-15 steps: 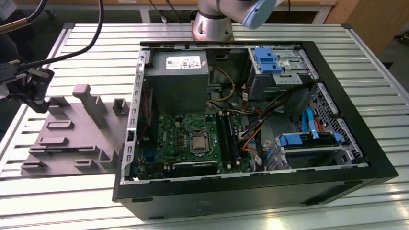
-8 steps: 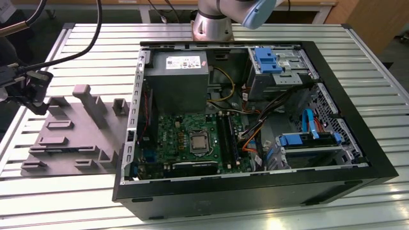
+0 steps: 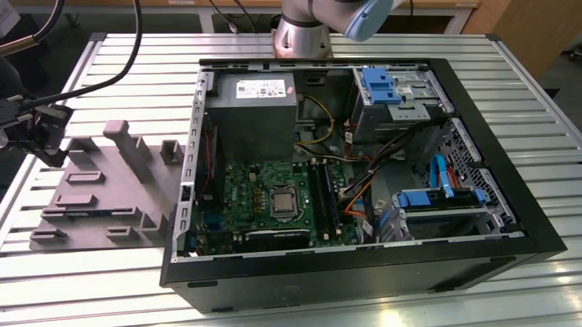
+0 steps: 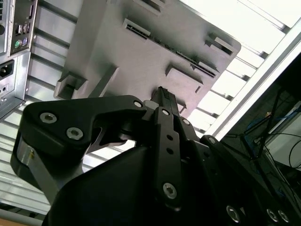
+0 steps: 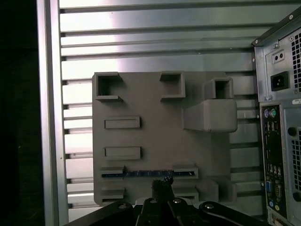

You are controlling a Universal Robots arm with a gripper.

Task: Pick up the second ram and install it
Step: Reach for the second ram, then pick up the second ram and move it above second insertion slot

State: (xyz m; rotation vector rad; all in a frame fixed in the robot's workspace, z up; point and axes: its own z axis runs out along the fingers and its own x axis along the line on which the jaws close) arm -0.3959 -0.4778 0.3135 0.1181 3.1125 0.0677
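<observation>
The second ram (image 5: 143, 173) stands on its edge in the grey fixture plate (image 5: 155, 132), held between two low grey holders. It shows as a thin dark strip with a bluish top. In the second wrist view it is a dark line (image 4: 188, 57) along the plate. My gripper (image 5: 162, 184) hangs just to one side of the stick's middle and above it. The black fingertips (image 4: 163, 94) are drawn together with nothing between them. In the exterior view the gripper (image 3: 41, 133) is at the left edge, over the far corner of the plate (image 3: 100, 187).
The open computer case (image 3: 364, 272) lies on the slatted metal table (image 3: 109, 54), at the exterior view's right of the plate. Its motherboard (image 3: 272, 197) has long black memory slots (image 3: 323, 197) beside the processor. Tall grey posts (image 3: 127, 146) rise from the plate. The case's rear panel (image 5: 280, 141) is close to the plate.
</observation>
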